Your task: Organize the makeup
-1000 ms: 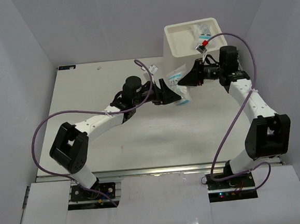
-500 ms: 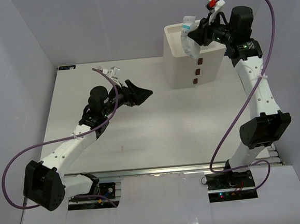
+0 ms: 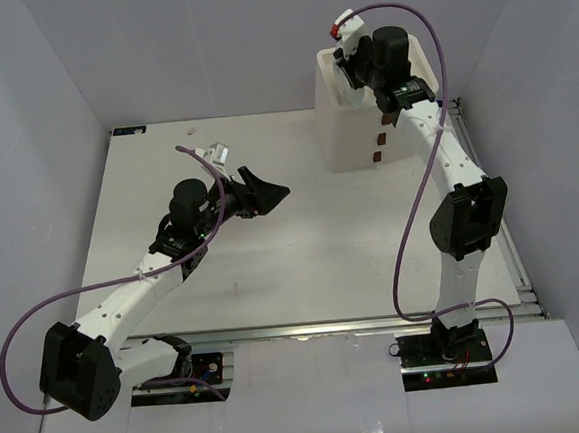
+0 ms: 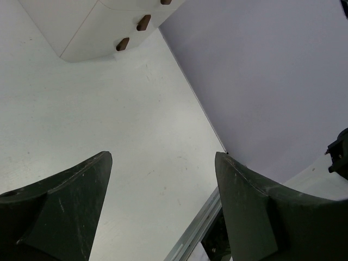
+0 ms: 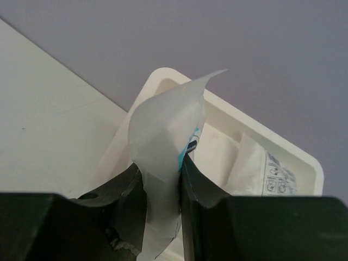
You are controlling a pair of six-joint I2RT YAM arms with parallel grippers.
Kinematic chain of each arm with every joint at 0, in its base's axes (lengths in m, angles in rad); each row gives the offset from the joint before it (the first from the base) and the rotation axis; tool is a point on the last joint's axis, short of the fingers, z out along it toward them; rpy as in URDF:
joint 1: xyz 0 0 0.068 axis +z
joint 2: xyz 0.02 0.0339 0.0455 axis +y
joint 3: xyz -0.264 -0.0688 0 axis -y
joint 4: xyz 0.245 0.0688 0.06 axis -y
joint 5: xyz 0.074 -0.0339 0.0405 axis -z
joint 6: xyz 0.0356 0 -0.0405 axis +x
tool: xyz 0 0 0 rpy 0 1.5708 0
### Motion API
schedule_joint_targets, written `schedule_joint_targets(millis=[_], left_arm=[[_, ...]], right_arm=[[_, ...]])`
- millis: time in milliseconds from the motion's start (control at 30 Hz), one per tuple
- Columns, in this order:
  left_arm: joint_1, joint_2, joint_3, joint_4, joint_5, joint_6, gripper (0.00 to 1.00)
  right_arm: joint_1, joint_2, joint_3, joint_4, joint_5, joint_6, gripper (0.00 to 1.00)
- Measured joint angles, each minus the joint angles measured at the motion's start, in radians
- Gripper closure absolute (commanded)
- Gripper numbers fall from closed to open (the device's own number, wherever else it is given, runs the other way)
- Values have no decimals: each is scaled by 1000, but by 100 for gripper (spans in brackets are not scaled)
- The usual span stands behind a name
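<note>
The jaws of the left gripper (image 4: 163, 204) are spread wide and there is nothing between them. It hangs above the bare table (image 3: 303, 256), near the middle, and points toward the white drawer box (image 3: 348, 137) at the far right.

The jaws of the right gripper (image 5: 162, 176) are pressed on a clear packet (image 5: 166, 125) with blue print and hold it upright by its lower part. The packet is just over the open top tray (image 5: 261, 130) of the box, at the tray's near corner. Whether it touches the rim I cannot tell.

One more printed packet (image 5: 263, 168) lies inside the tray, against its far side.

On the front of the box there are brown handles (image 4: 143, 22), and the drawers look closed, so what is inside them is hidden.

In the top view the right wrist covers the held packet and most of the tray. In the right wrist view the fingers (image 5: 117, 201) cut off the bottom end of the packet, and the print on both packets is too small to read.
</note>
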Motion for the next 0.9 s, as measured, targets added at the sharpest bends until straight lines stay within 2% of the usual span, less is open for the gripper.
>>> schedule_joint_targets(millis=[100, 167, 267, 333, 367, 667, 800, 900], left_arm=[[0, -5, -1, 1, -2, 0, 12], [0, -5, -1, 1, -2, 0, 12], [0, -5, -2, 1, -2, 0, 12], [0, -5, -2, 1, -2, 0, 12], [0, -5, -2, 1, -2, 1, 12], [0, -8, -2, 0, -8, 23, 7], [0, -14, -1, -5, -16, 35, 2], [0, -17, -1, -6, -21, 41, 2]], right_arm=[[4, 19, 0, 39, 85, -77, 82], [4, 27, 0, 66, 139, -131, 68], [4, 37, -1, 88, 198, -190, 41], [3, 40, -3, 100, 226, -219, 16], [3, 41, -6, 105, 232, -228, 7], [4, 10, -39, 92, 180, -177, 10], [3, -120, -115, 46, 107, -96, 10], [-5, -282, -214, 30, 23, -16, 10]])
